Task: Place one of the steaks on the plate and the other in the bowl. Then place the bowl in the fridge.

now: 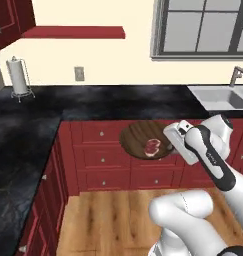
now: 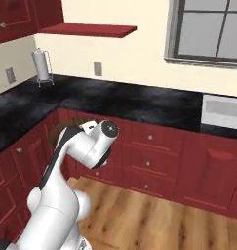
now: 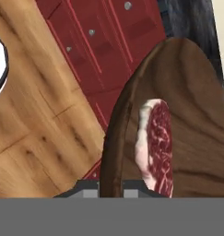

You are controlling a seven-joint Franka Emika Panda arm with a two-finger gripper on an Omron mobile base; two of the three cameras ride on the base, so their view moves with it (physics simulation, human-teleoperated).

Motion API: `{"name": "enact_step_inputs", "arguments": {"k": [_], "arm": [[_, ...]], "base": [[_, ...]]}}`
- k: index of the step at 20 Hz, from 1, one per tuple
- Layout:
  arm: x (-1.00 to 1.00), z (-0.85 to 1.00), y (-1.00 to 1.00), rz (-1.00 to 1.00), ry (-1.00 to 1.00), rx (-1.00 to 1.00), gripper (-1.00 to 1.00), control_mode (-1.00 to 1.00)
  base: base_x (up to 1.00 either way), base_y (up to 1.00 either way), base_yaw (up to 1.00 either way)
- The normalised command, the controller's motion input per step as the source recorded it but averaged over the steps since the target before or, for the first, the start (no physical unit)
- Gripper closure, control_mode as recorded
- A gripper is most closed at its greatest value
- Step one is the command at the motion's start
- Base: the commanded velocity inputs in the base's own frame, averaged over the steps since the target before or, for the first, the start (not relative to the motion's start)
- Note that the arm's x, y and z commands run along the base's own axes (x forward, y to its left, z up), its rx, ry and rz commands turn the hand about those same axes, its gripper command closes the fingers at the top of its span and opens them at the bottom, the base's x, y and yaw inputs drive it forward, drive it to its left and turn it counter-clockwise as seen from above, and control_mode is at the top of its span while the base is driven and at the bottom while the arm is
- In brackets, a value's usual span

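One steak [image 3: 157, 143] lies in the bowl [image 3: 187, 92], a small pink-to-red slab with whitish marbling and a pale fatty edge. The bowl is wide, shallow and dark brown, with wood grain running across its inside. In the hand view its rim rises edge-on from between the finger tips at the bottom, so the gripper [image 3: 111, 186] is clamped on the bowl's rim, one finger on each side of it.

In the left base view the bowl [image 1: 138, 134] hangs in the air in front of the red drawers, tilted so its inside faces the camera, with the steak [image 1: 153, 147] resting low in it near the gripper [image 1: 169, 146]. The white arm comes up from the lower right and its wrist covers the bowl's right edge. In the right base view the arm's elbow hides most of the bowl [image 2: 55, 132]; a dark brown sliver shows left of it.

Below lies the floor [image 1: 113, 220], warm wooden planks with visible grain. Behind the bowl stand red cabinets [image 2: 154, 156] with flat panelled drawer fronts and small round pale knobs. Above them runs the bench [image 1: 93, 100], glossy black with grey mottling, turning a corner at the left. On its far left corner stands a paper towel holder [image 1: 18, 77], a white roll in a wire stand. A grey sink [image 1: 218, 97] with a tap sits at the right. Beyond are a cream wall, a red shelf [image 1: 73, 32] and a grey-framed window [image 1: 203, 27].
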Motion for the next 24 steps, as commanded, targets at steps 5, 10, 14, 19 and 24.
{"name": "enact_step_inputs", "arguments": {"k": [5,10,14,19,24], "arm": [[0.00,0.00,0.00,0.00,0.00,0.00,1.00,1.00],[0.00,0.00,0.00,0.00,0.00,0.00,1.00,1.00],[0.00,0.00,0.00,0.00,0.00,0.00,1.00,1.00],[0.00,0.00,0.00,0.00,0.00,0.00,1.00,1.00],[0.00,0.00,0.00,0.00,0.00,0.00,1.00,1.00]], "base": [[0.00,0.00,-0.97],[0.25,0.17,-0.91],[0.51,0.36,-0.85],[0.67,0.42,-0.78],[0.73,0.45,-0.77]]}}
